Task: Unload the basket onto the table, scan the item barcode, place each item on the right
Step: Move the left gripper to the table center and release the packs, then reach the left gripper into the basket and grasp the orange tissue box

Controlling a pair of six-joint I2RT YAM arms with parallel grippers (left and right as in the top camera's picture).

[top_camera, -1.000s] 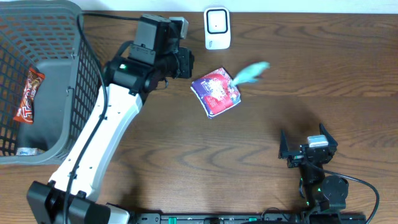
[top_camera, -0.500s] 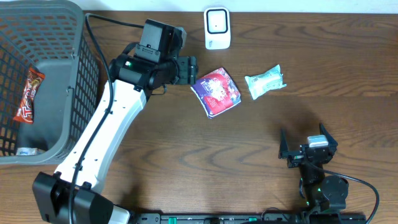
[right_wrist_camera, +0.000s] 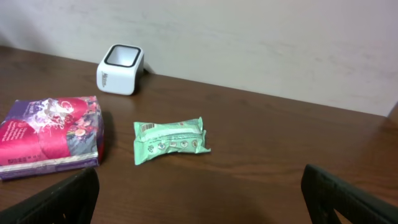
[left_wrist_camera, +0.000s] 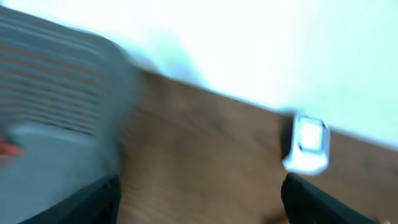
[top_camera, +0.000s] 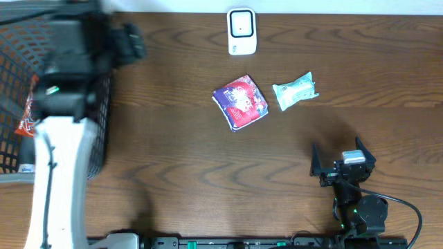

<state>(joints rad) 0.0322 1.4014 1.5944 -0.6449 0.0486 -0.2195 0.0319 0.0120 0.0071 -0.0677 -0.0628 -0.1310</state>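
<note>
The white barcode scanner [top_camera: 241, 31] stands at the table's far edge and also shows as a blurred scanner [left_wrist_camera: 306, 143] and a sharp scanner [right_wrist_camera: 120, 60]. A mint-green packet [top_camera: 295, 90] lies flat on the table to the right of a purple-and-red pack [top_camera: 240, 102]. The right wrist view shows the same green packet [right_wrist_camera: 169, 140] and purple pack [right_wrist_camera: 50, 137]. My left gripper [top_camera: 130, 41] is blurred by motion at the far left beside the basket. Its jaws stand open with nothing between them [left_wrist_camera: 199, 202]. My right gripper [top_camera: 342, 164] rests open near the front edge, empty [right_wrist_camera: 199, 205].
A grey mesh basket [top_camera: 10, 76] fills the left side, with a red snack packet [top_camera: 28, 114] inside it. My left arm [top_camera: 59, 180] runs up along the basket's right wall. A pale wall lies behind the table's far edge.
The left gripper opened and let go of the green packet, which landed to the right of the purple pack. The left arm then swung fast to the left, to the basket. The right arm stayed still.
</note>
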